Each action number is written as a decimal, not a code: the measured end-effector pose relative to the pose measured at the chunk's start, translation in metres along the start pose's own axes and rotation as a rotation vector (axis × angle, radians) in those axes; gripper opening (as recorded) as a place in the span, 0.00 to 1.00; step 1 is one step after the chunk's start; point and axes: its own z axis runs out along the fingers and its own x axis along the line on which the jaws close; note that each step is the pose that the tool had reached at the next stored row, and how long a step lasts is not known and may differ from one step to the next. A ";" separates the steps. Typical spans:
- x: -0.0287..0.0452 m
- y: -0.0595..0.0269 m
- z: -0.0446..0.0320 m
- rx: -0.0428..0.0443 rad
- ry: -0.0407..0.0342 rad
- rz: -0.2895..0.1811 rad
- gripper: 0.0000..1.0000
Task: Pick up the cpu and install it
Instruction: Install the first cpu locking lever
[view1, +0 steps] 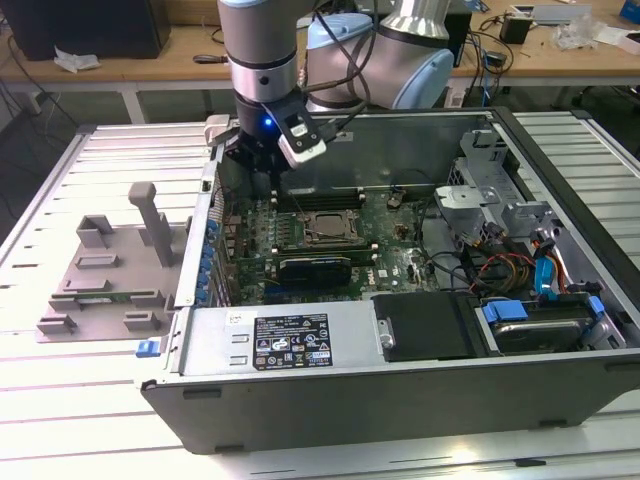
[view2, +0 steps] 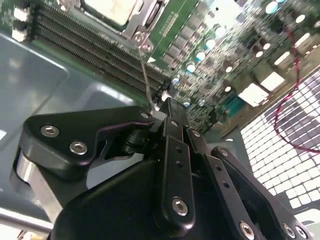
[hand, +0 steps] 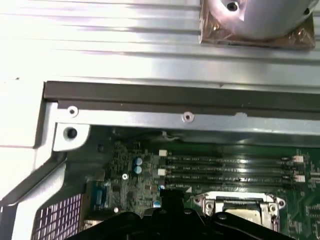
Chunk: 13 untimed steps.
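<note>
The cpu (view1: 327, 226), a small square with a pale silver top, lies inside the dark socket frame (view1: 300, 228) on the green motherboard. It shows in both wrist views (view2: 112, 9) (hand: 241, 214). My gripper (view1: 265, 180) hangs inside the case on the exterior view's left of the socket, above the board's back corner. Seen in the second wrist view, the gripper (view2: 167, 106) is shut, its black fingers pressed together. A thin metal socket lever (view2: 144, 75) runs from the frame to the fingertips and ends right at them. Whether it is clamped I cannot tell.
The open computer case (view1: 400, 385) lies on a slatted metal table. A grey plastic tray (view1: 105, 275) with upright posts stands on the exterior view's left. Memory slots (hand: 230, 167) run beside the socket. Drive bays and coloured cables (view1: 520, 265) crowd the exterior view's right.
</note>
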 end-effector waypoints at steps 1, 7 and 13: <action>-0.0005 0.0000 0.0002 -0.0093 -0.0004 0.000 0.11; -0.0232 -0.0020 -0.0001 -0.0095 0.0012 0.000 0.11; -0.0404 -0.0036 -0.0003 -0.0097 0.0027 0.001 0.11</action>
